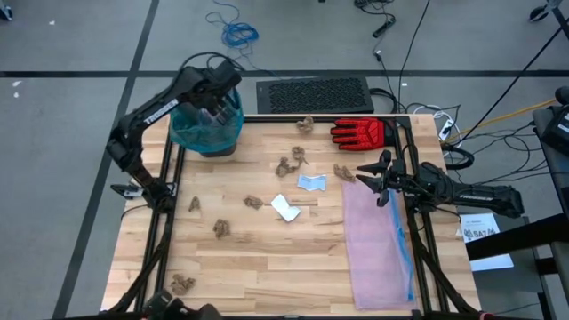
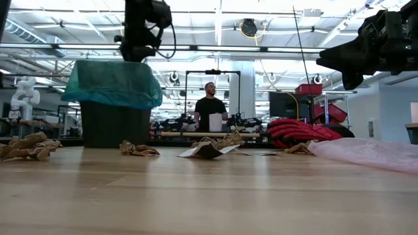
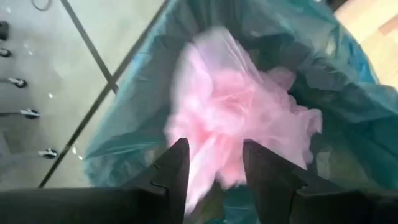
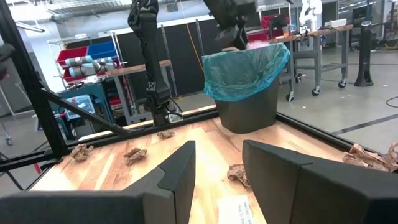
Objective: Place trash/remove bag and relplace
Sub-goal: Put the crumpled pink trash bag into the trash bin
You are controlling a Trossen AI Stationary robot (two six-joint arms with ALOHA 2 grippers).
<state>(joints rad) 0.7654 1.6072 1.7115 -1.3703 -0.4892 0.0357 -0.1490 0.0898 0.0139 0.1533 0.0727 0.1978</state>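
A dark bin lined with the teal bag (image 1: 206, 126) stands at the table's far left corner. My left gripper (image 3: 214, 168) hovers open just above its mouth, and a crumpled pale pink plastic wad (image 3: 230, 112) fills the bag's opening under and between the fingers. The same wad (image 4: 258, 45) shows at the rim in the right wrist view. Brown paper trash (image 1: 289, 164) lies scattered over the table, with a white piece (image 1: 284, 207) and a pale blue one (image 1: 312, 182). My right gripper (image 1: 373, 175) hangs open above the far end of the flat pink bag (image 1: 378, 244). My left gripper points down into the bin's mouth, and the pink wad (image 3: 208, 177) reaches up between its spread fingers (image 3: 177, 168). Whether the fingers touch the wad cannot be told.
A red glove (image 1: 358, 132) lies at the far edge, right of centre. More brown wads lie near the left (image 1: 220, 228) and near-left corner (image 1: 183, 284). A black mat (image 1: 314, 94) lies on the floor beyond the table. A person (image 2: 210, 108) stands far off in the room.
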